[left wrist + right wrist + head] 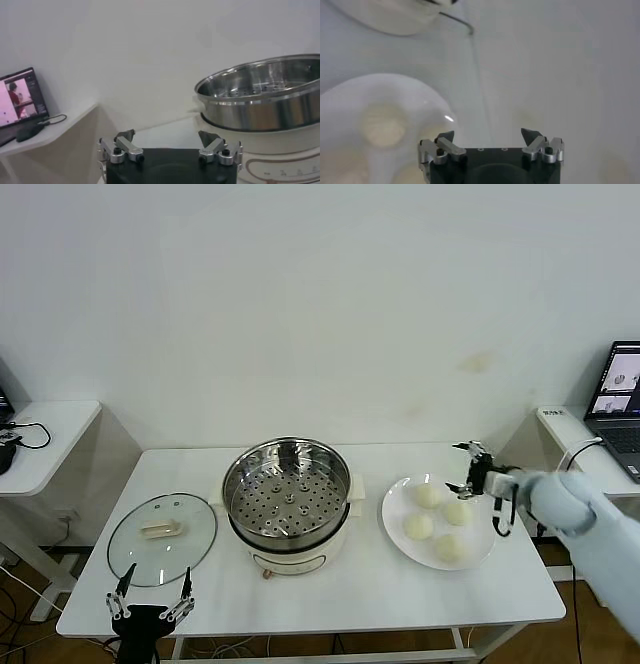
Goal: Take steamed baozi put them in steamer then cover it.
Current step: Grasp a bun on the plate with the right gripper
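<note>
The steamer (288,494) stands mid-table, uncovered, its perforated tray bare; the left wrist view shows its steel wall (265,100) close by. The cover (162,538), clear glass with a cream handle, lies flat to its left. Several baozi (428,496) sit on a white plate (395,514) to its right. My right gripper (462,470) hovers open over the plate's far right rim, nothing between its fingers; its wrist view shows the gripper (487,135), the plate (350,100) and several baozi (382,125). My left gripper (150,596) (167,137) stands open at the table's front edge below the cover.
The white table (380,584) carries everything. A side table with a laptop (620,399) stands at the right, close behind my right arm. Another side table (40,434) with cables stands at the left; a laptop (20,97) shows there in the left wrist view.
</note>
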Robot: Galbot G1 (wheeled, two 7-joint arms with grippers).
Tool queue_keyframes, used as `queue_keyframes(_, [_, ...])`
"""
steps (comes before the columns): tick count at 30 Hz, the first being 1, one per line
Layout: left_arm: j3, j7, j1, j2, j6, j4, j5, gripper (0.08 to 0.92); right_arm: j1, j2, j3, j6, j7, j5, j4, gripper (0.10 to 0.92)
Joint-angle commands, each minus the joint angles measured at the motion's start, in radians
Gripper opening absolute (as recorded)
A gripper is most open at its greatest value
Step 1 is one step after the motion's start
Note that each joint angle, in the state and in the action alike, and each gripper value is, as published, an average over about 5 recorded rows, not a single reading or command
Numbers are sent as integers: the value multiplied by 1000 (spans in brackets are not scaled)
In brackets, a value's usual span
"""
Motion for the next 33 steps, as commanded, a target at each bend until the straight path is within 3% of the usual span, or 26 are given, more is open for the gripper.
queue_keyframes(1, [-21, 0, -2, -1, 4, -2, 8, 823, 371, 76, -428, 13, -255, 10, -263, 823])
queue_keyframes(18, [-56, 8, 1, -6, 3, -19, 11, 823, 314, 365, -370, 39, -197, -117, -587, 823])
queue_keyframes(33, [-59, 13, -2, -6, 2, -20, 11, 823, 290, 454, -332, 58, -139, -192, -704, 823])
